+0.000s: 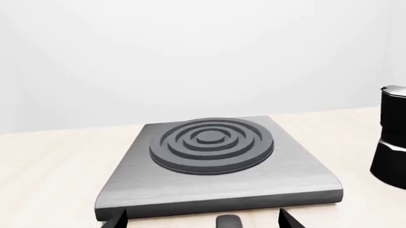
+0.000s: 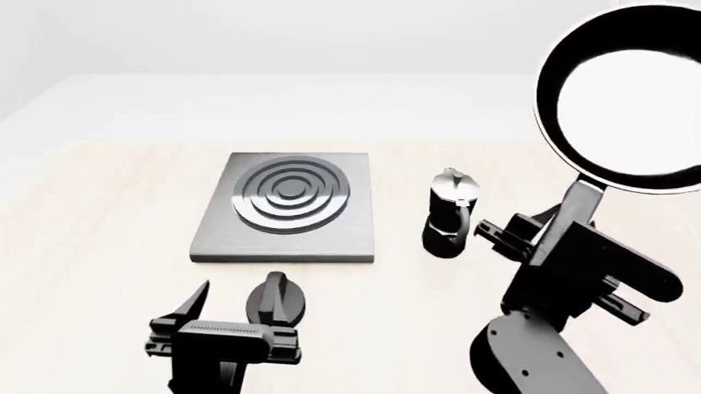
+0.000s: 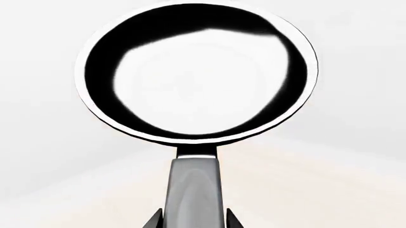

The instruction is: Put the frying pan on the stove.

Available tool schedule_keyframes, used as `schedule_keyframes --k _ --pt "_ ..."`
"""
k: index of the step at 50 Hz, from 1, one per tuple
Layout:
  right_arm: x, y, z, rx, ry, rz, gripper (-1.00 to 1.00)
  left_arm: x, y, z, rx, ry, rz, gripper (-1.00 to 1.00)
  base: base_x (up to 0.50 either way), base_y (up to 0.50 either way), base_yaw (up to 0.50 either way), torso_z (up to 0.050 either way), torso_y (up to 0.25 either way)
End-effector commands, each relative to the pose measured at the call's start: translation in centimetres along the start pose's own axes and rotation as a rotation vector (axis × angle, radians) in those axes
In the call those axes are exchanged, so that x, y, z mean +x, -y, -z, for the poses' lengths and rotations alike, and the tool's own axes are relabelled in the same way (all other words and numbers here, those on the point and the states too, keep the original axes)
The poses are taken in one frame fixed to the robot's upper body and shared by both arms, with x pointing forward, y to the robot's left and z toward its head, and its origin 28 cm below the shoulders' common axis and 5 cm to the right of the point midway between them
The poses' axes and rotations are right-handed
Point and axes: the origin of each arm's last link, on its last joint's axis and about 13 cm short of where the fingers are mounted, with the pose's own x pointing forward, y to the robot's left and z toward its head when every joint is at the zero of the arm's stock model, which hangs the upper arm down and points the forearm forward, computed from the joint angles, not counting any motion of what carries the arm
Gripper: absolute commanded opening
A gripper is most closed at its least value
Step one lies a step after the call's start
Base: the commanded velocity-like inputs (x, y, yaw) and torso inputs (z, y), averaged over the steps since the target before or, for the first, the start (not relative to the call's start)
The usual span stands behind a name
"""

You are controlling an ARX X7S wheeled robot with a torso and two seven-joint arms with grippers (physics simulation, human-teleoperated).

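The frying pan (image 2: 626, 107) hangs high off the counter (image 2: 98, 205) over its right side, held by its handle in the right gripper (image 2: 570, 238), likely lifted to clear the moka pot (image 2: 451, 212); the stove (image 2: 287, 215) lies flat near the counter's middle, its burner bare, the moka pot close by on its right; the left gripper (image 2: 225, 316) hovers spread wide by the near edge, beside the knob (image 2: 276, 300).
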Motion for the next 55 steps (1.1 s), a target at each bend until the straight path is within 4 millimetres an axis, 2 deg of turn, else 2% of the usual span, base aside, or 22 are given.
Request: schedule_keyframes --k 1,14,16,25,39,55 --pt "-0.3 -1.3 -1.7 -0.021 0.121 -0.174 -1.0 -0.1 -0.1 0.0 0.0 -0.002 -0.007 1.0 0.0 0.0 0.0 0.0 0.01" --pt "-0.7 -2.7 -2.5 -0.042 0.154 -0.323 -1.0 -0.1 -0.2 -0.2 0.002 0.003 -0.008 1.0 0.0 0.0 0.0 0.0 0.002" --pt "-0.6 -3.1 -2.7 0.001 0.133 -0.352 -1.0 -0.1 -0.3 -0.2 0.003 0.005 -0.01 1.0 0.0 0.0 0.0 0.0 0.0" --pt "-0.6 -4.2 -2.2 0.001 0.143 -0.518 -1.0 0.0 -0.3 -0.2 0.003 0.005 -0.013 1.0 0.0 0.0 0.0 0.0 0.002" --pt "-0.9 -5.0 -2.5 0.027 0.138 -0.726 -1.0 -0.1 -0.4 -0.1 0.0 0.003 -0.018 1.0 0.0 0.0 0.0 0.001 0.001" --pt "-1.1 -5.9 -2.8 -0.045 0.153 -0.939 -1.0 0.0 -0.4 0.1 -0.003 0.0 -0.022 1.0 0.0 0.0 0.0 0.0 0.002"
